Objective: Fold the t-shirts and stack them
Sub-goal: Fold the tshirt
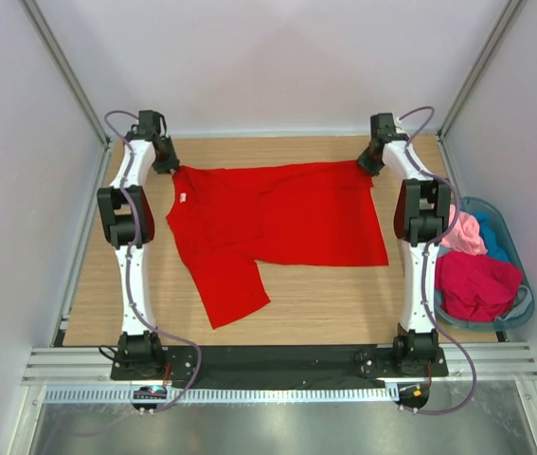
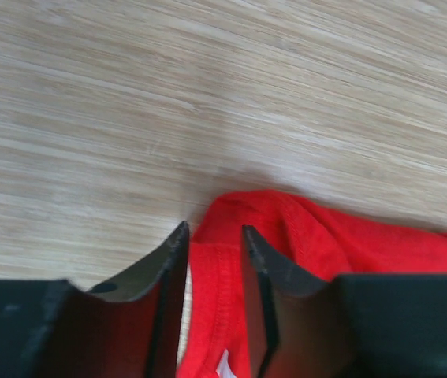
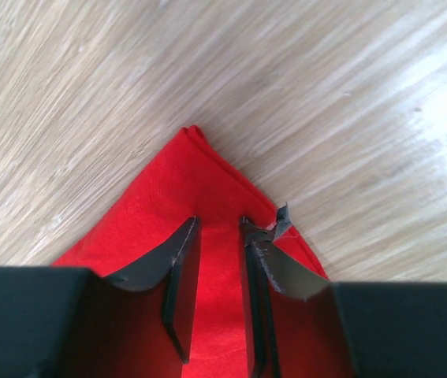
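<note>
A bright red t-shirt lies flat on the wooden table, folded over, with one sleeve pointing toward the near edge and a small white neck label. My left gripper is down at the shirt's far left corner. In the left wrist view its jaws stand a little apart over the red hem. My right gripper is at the far right corner. Its jaws are also slightly apart, and the red cloth lies flat between them, unpinched.
A translucent blue-grey basket stands to the right of the right arm. It holds a pink tee, a teal one and a crimson one. White walls close in the table on three sides.
</note>
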Robot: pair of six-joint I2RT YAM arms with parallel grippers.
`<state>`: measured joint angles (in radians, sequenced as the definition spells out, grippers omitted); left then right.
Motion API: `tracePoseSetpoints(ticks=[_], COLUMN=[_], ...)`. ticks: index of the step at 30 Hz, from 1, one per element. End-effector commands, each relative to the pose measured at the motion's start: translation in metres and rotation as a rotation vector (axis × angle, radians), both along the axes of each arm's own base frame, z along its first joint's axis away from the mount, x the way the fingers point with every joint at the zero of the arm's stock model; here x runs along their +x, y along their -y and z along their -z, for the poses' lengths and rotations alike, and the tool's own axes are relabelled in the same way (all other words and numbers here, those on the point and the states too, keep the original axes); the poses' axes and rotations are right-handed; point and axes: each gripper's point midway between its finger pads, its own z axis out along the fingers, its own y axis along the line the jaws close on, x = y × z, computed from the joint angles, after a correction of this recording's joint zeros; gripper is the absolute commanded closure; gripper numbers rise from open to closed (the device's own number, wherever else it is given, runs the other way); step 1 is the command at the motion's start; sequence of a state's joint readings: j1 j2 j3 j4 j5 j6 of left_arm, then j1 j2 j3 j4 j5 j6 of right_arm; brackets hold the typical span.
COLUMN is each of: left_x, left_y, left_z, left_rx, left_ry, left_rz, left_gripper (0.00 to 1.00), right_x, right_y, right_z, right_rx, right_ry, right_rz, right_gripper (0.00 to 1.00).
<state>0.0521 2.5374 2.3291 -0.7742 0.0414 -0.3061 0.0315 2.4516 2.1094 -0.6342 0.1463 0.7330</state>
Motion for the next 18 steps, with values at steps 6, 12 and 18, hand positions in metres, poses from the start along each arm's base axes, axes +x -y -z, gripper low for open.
tracePoseSetpoints(ticks=[6, 12, 18], left_x=[0.008, -0.003, -0.009], left_y=[0.043, 0.053, 0.053], left_z=[-0.085, -0.057, -0.033], left_rx=[-0.146, -0.162, -0.175], left_ry=[0.171, 0.081, 0.012], left_rz=[0.087, 0.092, 0.046], left_gripper=[0.62, 0.61, 0.61], right_x=[0.014, 0.012, 0.011], right_y=[-0.014, -0.018, -0.019], right_z=[-0.026, -0.02, -0.016], right_rx=[0.016, 0.039, 0.044], right_ry=[0.08, 0.071, 0.069], right_rz=[-0.142, -0.149, -0.147], right_gripper=[0.65, 0.65, 0.65])
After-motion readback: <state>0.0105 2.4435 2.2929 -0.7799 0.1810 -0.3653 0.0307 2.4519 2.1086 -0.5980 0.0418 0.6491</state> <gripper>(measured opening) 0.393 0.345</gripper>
